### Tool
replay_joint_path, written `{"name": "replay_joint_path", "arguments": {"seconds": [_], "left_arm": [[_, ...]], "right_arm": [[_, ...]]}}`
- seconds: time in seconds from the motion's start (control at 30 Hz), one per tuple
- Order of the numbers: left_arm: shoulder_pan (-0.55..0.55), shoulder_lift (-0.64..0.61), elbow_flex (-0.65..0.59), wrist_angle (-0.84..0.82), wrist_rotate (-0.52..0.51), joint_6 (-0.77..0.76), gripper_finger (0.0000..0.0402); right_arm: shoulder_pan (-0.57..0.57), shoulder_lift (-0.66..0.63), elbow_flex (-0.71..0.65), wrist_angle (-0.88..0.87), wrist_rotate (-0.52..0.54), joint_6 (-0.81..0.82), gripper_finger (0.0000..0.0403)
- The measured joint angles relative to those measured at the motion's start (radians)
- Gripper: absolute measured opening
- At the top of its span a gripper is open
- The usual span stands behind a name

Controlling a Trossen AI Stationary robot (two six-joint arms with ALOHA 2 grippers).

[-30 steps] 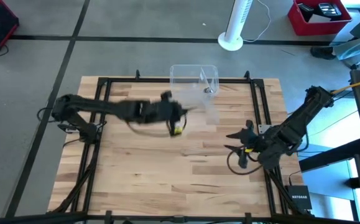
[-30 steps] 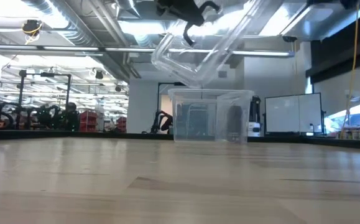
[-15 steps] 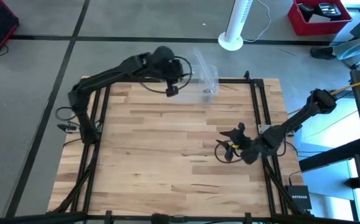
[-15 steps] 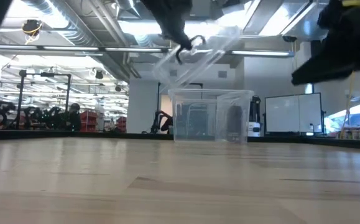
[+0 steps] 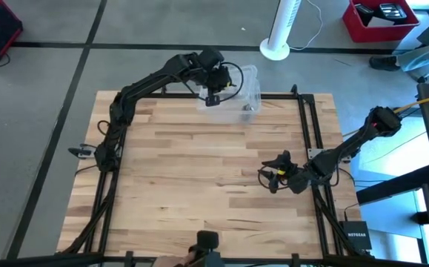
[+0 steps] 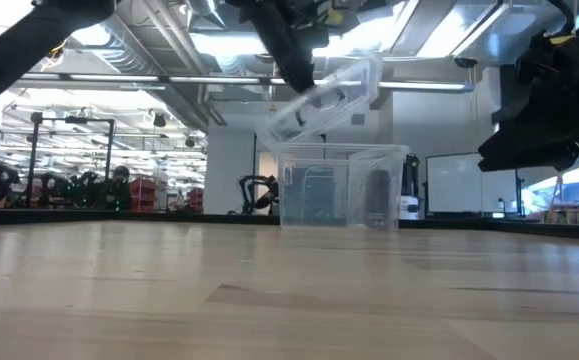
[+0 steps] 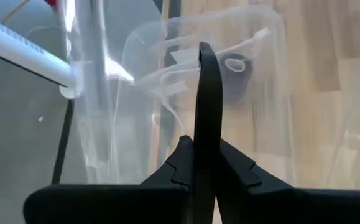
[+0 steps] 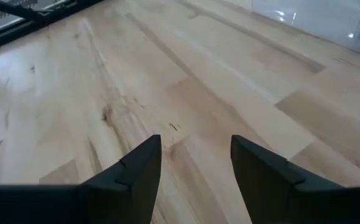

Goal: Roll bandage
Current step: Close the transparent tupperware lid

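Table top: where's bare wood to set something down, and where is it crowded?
Bare wood spans the middle and the left half of the table, from the clear box at the far edge to the near edge. Crowded spots: the far edge, where the left gripper holds a clear lid over the box, and around the right gripper.

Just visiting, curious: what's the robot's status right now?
Left gripper shut on clear lid, above clear box. Right gripper open, idle over table. Bandage not clearly seen.

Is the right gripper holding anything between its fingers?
No. In the right wrist view the right gripper stands open, with only bare wooden table visible between its fingers.
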Motion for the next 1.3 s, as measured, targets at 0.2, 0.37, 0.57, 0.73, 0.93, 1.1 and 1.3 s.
{"name": "replay_joint_path", "arguments": {"seconds": [0.2,0.37,0.57,0.73,0.93,1.1,1.3], "left_arm": [[0.004,0.040,0.000,0.057,0.004,-0.037,0.0036],[-0.006,0.076,0.000,0.107,0.002,-0.065,0.0039],[-0.019,0.135,-0.001,0.142,-0.002,-0.090,0.0041],[-0.035,0.163,-0.001,0.183,-0.005,-0.074,0.0042],[-0.039,0.174,-0.001,0.139,-0.037,0.076,0.0042],[-0.044,0.175,-0.001,0.190,-0.096,0.120,0.0042],[-0.045,0.175,-0.001,0.227,-0.087,0.121,0.0042]], "right_arm": [[0.000,0.000,0.000,0.003,-0.005,0.005,0.0195],[0.000,0.000,0.000,0.005,-0.005,0.006,0.0195],[0.000,0.006,0.000,0.004,-0.002,0.006,0.0195],[0.000,0.030,0.000,0.012,0.002,0.007,0.0195],[0.000,0.071,0.000,0.070,0.003,0.003,0.0195],[0.000,0.103,0.000,0.116,0.003,0.000,0.0195],[0.000,0.129,0.001,0.133,-0.005,0.000,0.0195]]}}
